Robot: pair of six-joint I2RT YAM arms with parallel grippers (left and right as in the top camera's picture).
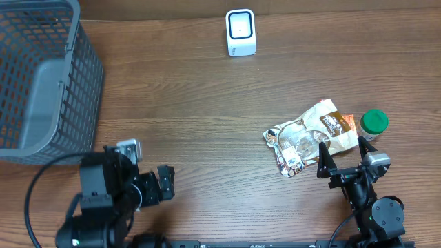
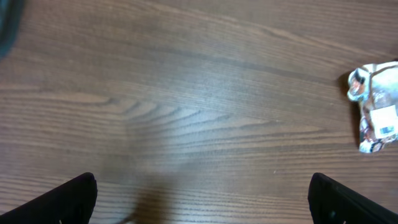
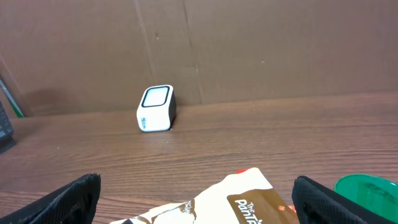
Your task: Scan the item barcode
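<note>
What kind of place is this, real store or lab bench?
Likely a mock checkout on a lab bench: white barcode scanner at the far edge of the wooden table, grey mesh basket on the left, packaged snack bag on the right. Plain cardboard backdrop, so probably no real shop.

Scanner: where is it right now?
Overhead, the scanner stands at the far edge of the table, near the middle, with the basket to its left. The right wrist view shows it ahead, beyond the bag.
</note>
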